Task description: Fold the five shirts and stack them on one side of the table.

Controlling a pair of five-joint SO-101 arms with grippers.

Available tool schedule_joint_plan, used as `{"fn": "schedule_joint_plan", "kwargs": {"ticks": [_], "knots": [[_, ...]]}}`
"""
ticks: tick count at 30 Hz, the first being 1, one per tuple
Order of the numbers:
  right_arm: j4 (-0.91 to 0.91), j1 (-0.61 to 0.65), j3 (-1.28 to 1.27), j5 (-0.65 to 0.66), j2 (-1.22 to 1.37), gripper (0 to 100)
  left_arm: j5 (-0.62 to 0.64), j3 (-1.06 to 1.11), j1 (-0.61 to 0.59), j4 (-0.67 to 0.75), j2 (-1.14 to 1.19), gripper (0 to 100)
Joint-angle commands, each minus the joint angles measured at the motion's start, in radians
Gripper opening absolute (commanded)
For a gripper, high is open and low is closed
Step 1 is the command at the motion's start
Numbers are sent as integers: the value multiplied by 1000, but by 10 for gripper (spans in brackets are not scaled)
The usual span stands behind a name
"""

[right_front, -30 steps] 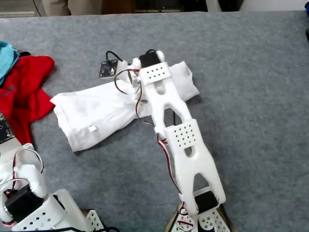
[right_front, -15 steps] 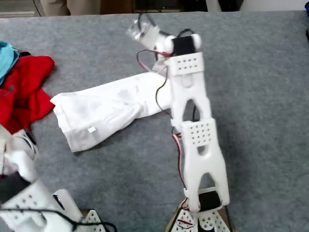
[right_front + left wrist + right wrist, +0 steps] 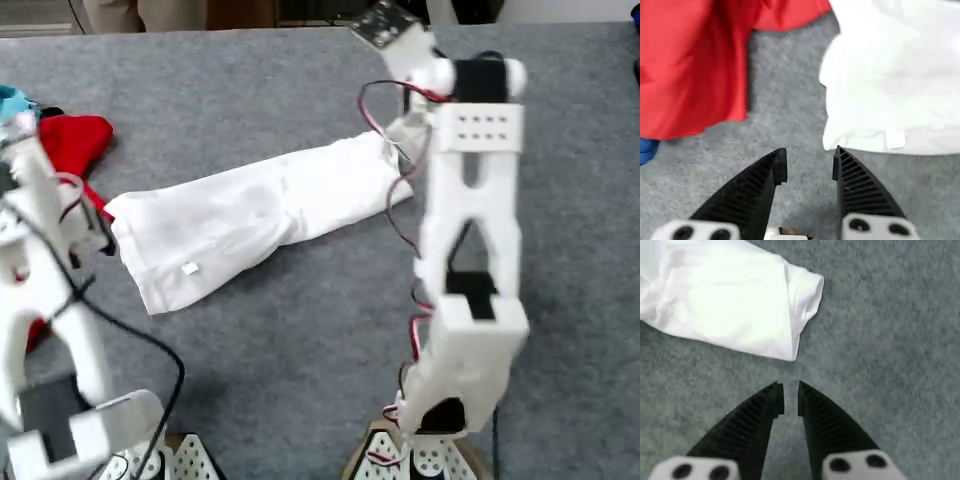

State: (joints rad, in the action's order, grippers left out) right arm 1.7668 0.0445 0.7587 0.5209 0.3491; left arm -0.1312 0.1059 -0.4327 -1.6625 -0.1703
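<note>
Grey felt-topped table (image 3: pixel 560 200), dark furniture (image 3: pixel 310 10) beyond its far edge.

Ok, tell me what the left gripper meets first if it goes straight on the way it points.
Probably the grey felt tabletop: the open left gripper points at the bare strip between the crumpled red shirt and the white cotton shirt, whose edge lies closer. Depth is unclear.

Left arm (image 3: pixel 45 300) raised at near left, left pincer (image 3: pixel 810 162) empty, jaws parted, pointing down, right arm (image 3: pixel 470 200) stretched toward the far right, right pincer (image 3: pixel 790 397) empty, jaws a narrow slit apart, angled downward
</note>
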Motion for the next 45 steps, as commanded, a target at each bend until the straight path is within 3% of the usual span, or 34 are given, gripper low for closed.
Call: {"fn": "schedule_joint_plan", "kwargs": {"ticks": [1, 7, 12, 17, 24, 29, 37, 40, 42, 45], "knots": [[15, -74, -162, 60, -208, 77, 11, -152, 72, -68, 136, 168], [14, -177, -292, 133, -302, 77, -18, -192, 64, -87, 286, 171], [15, -214, -306, 138, -309, 77, -12, -192, 55, -81, 360, 229], [15, -206, -309, 150, -309, 77, 49, -233, 40, -41, 384, 229], [17, -206, -309, 150, -309, 77, 46, -236, -31, 74, 453, 232], [17, -185, -308, 144, -309, 77, 46, -255, -12, 124, 595, 233], [15, -133, -302, 140, -309, 77, 58, -408, 46, 72, 805, 228], [15, -125, -300, 123, -309, 77, 118, -477, 71, 34, 848, 227], [15, -122, -300, 123, -309, 77, 147, -516, 86, 23, 877, 196], [15, -119, -298, 121, -309, 77, 149, -551, 109, 9, 924, 71]]}}
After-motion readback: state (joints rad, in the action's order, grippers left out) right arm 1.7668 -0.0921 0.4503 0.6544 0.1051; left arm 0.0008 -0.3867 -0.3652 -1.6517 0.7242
